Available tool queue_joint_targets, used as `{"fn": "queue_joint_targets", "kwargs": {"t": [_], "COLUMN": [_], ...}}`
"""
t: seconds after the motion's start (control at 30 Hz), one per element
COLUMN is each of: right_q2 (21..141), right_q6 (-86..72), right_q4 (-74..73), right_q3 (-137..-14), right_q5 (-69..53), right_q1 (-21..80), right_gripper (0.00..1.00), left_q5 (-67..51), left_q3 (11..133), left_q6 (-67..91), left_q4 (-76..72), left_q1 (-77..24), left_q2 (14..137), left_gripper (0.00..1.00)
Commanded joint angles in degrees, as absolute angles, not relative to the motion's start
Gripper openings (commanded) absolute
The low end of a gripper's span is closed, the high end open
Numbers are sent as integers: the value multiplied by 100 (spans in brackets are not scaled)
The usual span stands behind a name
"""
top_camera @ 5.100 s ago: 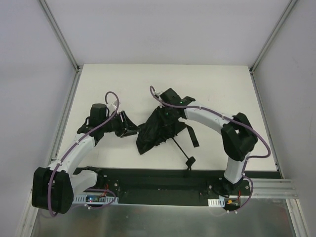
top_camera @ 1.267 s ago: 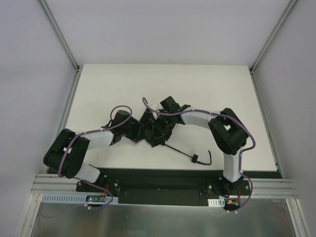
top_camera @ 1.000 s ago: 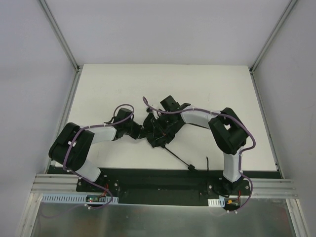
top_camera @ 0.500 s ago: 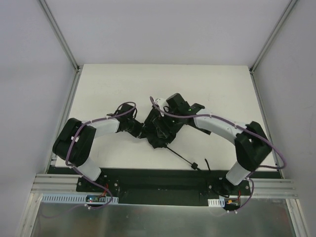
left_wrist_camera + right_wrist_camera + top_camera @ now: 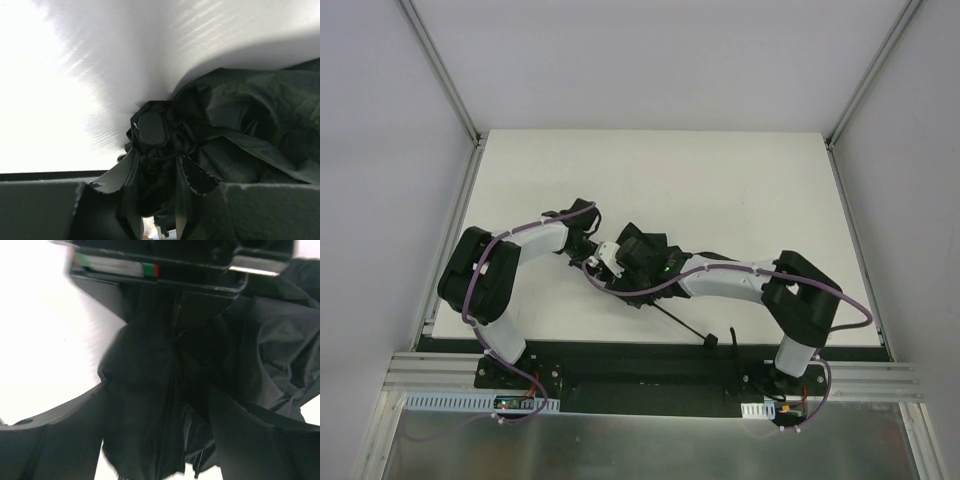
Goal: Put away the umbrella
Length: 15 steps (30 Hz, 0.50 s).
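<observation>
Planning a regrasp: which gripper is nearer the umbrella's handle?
Right. The right gripper straddles the canopy up the shaft from the handle; the left gripper pinches it farther away.

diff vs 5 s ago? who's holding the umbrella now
The umbrella canopy is still bundled, as it was. The right gripper swung left over it, elbow dropping toward the near edge, and let go: jaws open astride the fabric. The left gripper moved in and is clamped on fabric by the tip. The handle lies about where it was, near the front edge.
</observation>
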<state>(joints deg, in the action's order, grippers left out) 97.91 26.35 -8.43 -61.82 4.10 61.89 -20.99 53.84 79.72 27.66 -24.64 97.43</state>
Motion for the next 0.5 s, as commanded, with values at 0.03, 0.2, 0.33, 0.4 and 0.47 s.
{"fn": "queue_joint_targets", "kwargs": {"t": [0.03,0.2,0.33,0.4,0.47], "right_q2": [10607,10784,11029,11179,11293], "right_q6": [2699,2330,2040,2004,2004], "right_q4": [-754,-782,-1045,-1142,-1213], "right_q3": [-6591,-6381,-6407,-6399,-6372], "right_q5": [1344,302,-1246,-1887,-2231], "right_q1": [6196,5872,5406,5222,5072], "right_gripper": [63,1,0,0,0], "left_q5": [-1863,-1741,-1495,-1424,-1397], "left_q3": [5493,5844,6108,6135,5943], "left_q6": [7901,7682,7226,6910,6690], "left_q4": [4183,4263,4158,3921,3344], "left_q1": [-2356,-2338,-2294,-2233,-2145], "left_q2": [10002,10037,9976,9801,9441], "left_gripper": [0,0,0,25,68]}}
